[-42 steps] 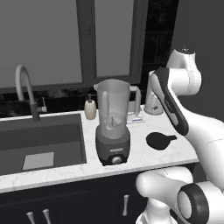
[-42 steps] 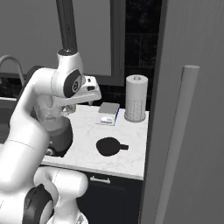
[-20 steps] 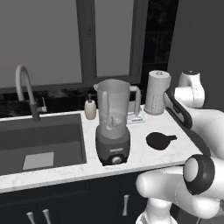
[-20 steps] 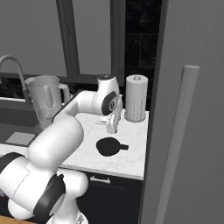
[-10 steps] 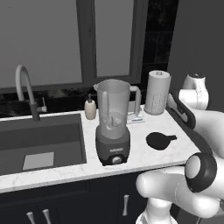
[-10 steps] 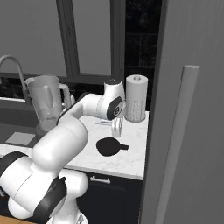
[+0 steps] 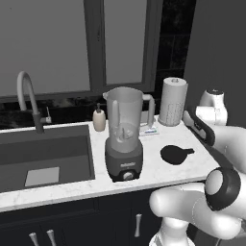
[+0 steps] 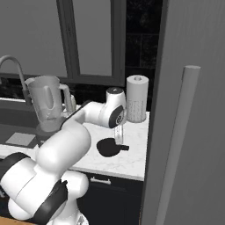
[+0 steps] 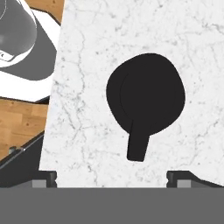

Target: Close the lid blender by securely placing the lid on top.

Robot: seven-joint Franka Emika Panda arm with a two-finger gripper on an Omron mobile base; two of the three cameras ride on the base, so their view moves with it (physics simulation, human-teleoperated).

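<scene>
Sink basin [image 7: 45,158], dark, w/ curved grey faucet [image 7: 28,98] sits left in left base view. Centre: tall clear tapered blender jar on dark grey base [image 7: 124,139], open-topped, small beige soap bottle [image 7: 99,119] behind it. Right of centre: flat round black lid w/ side tab [image 7: 175,153] lies on white marble counter [image 7: 149,166], well apart from blender; white paper towel roll [image 7: 172,101] behind. Two-finger gripper [image 8: 118,138] hangs over lid in right base view, jaws spread wide, grasping nothing. Hand view: lid [image 9: 145,97] mid-frame.

Lid [image 8: 107,146] rear edge (behind the gripper [image 8: 119,139]) visible in hand view
</scene>
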